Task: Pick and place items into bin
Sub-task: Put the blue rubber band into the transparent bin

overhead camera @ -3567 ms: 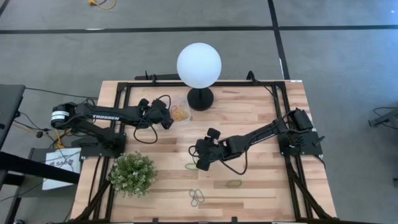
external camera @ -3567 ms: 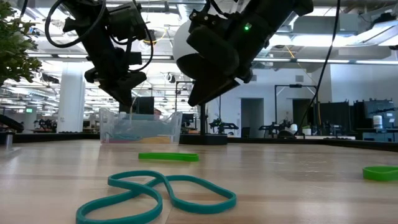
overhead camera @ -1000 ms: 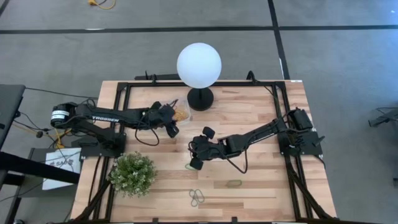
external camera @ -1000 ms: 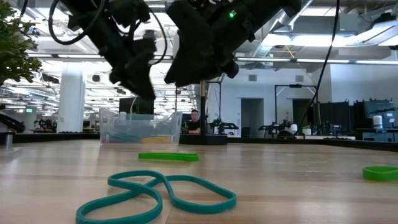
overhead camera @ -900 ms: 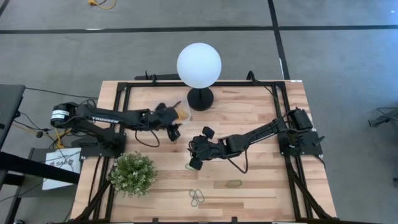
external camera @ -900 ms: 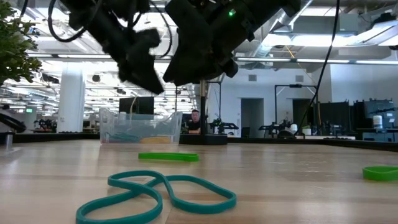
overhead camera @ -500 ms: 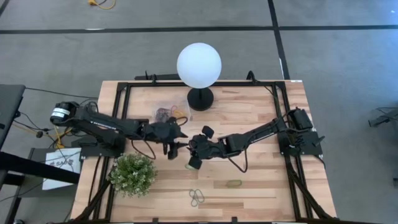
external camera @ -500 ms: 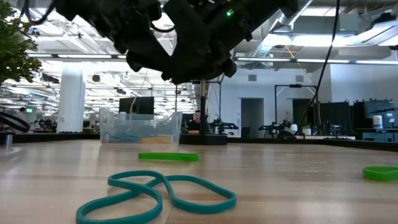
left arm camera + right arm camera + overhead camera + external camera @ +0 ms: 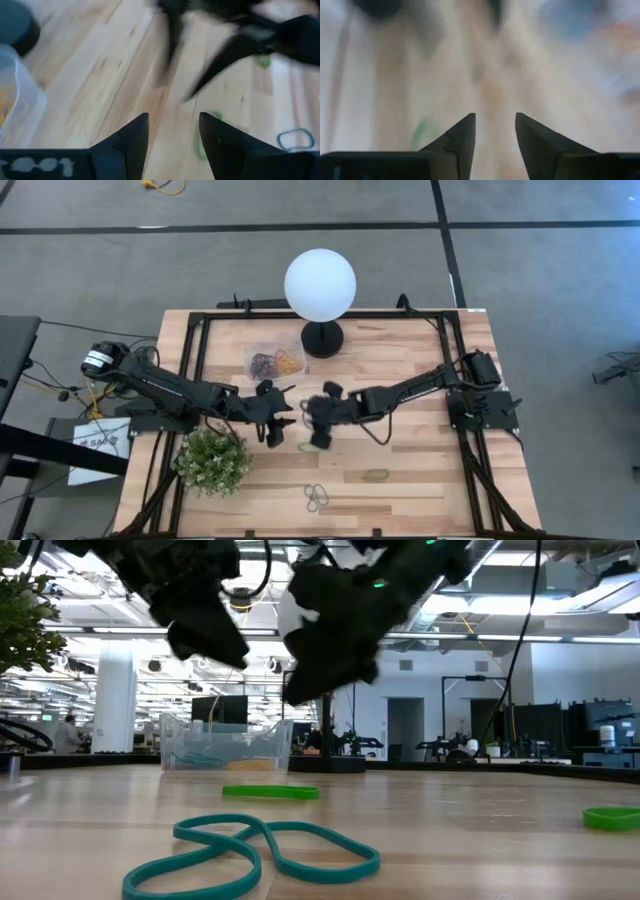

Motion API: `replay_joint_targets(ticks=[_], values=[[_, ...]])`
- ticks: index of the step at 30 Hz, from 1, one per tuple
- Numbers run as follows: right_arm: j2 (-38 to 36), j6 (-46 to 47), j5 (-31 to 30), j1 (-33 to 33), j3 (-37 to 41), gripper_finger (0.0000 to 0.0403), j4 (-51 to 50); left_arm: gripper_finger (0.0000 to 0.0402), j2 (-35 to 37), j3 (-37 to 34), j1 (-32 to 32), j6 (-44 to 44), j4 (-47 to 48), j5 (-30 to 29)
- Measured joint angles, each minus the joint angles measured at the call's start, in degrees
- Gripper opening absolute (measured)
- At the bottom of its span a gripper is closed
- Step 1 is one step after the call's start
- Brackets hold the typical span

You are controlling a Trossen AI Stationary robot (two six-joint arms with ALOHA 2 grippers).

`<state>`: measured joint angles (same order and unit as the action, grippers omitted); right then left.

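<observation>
The items are thin rubber bands. A green band (image 9: 306,447) lies flat on the wood, also showing as the green band (image 9: 270,792) in the low view. Another green band (image 9: 376,475) and teal bands (image 9: 316,498) lie nearer the front edge. The clear bin (image 9: 275,363) stands by the lamp's base with several coloured bands inside. My left gripper (image 9: 274,436) hovers open just left of the first green band, which shows past its fingers (image 9: 201,146). My right gripper (image 9: 320,440) hovers open just right of that band; its wrist view (image 9: 495,127) is blurred.
A white globe lamp (image 9: 320,284) on a black base (image 9: 322,338) stands at the far middle. A green leafy plant (image 9: 213,461) sits near the front left, close to my left arm. Both grippers hang close together over the table's middle.
My left gripper has swung away from over the bin toward the table's near edge and middle, ending beside the green band and close to my right gripper. My right gripper has stayed above that band and has turned a little. The bands lie as before.
</observation>
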<state>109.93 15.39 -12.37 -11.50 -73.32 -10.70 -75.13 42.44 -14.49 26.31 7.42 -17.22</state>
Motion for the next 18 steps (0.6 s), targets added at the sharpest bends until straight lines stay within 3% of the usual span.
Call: replay_joint_targets(ticks=[5,10,18], values=[[0.0,5.9,7.9,-4.4,0.0,0.0103,-8.0,0.0164,0.0,0.0,-0.9,1.5,6.4,-0.1],[0.0,5.7,8.5,-10.5,0.0,0.0098,-7.6,0.0164,0.0,0.0,-0.8,-1.1,5.6,-2.8],[0.0,-0.7,7.2,-16.8,0.0,0.0152,-3.1,0.0164,0.0,0.0,-0.8,-4.2,5.1,-6.1]])
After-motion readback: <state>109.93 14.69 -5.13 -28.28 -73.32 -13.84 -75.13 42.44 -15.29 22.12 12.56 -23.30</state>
